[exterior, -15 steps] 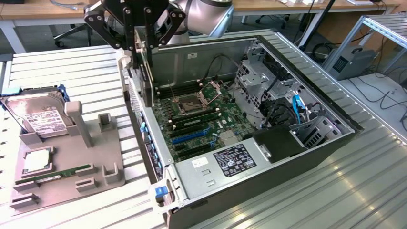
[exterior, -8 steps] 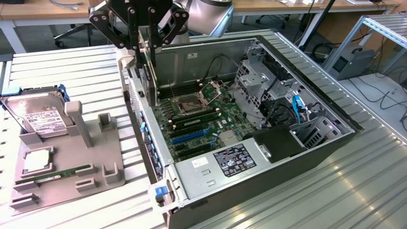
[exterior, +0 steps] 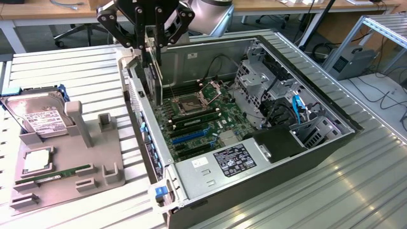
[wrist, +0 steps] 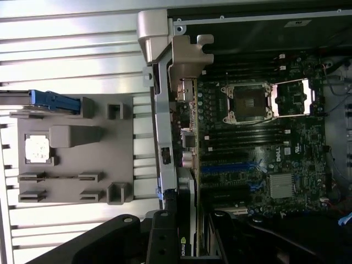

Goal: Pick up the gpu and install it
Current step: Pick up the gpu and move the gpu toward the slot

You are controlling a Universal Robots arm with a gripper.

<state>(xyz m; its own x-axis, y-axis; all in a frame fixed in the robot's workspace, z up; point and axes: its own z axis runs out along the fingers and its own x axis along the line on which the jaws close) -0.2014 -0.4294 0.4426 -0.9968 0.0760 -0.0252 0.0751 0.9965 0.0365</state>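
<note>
1. Claw state: my claw (exterior: 151, 45) is clenched on the gpu (exterior: 152, 71), one finger on each face. The card hangs upright, long edge pointing down.

2. Position of the gpu: it is over the open computer case (exterior: 267, 191), close to the case wall on the exterior view's left. The case lies on its side on the slatted table (exterior: 76, 62). The card's lower end overlaps the case interior. I cannot tell whether it touches the wall or anything below it.

3. Hidden parts: my fingers cover the card's upper end. In the wrist view the card shows edge-on, so its faces are hard to make out apart from a small green logo. My arm is cut off at the exterior view's upper edge.

4. Case interior: the motherboard (wrist: 297, 137) shows an open processor socket (wrist: 246, 102) and a blue slot (wrist: 225, 166).

5. Other items: a grey fixture plate (exterior: 70, 157) lies by the table edge on the exterior view's left. It carries a hard drive (exterior: 41, 119) and a memory stick (exterior: 54, 174).
</note>
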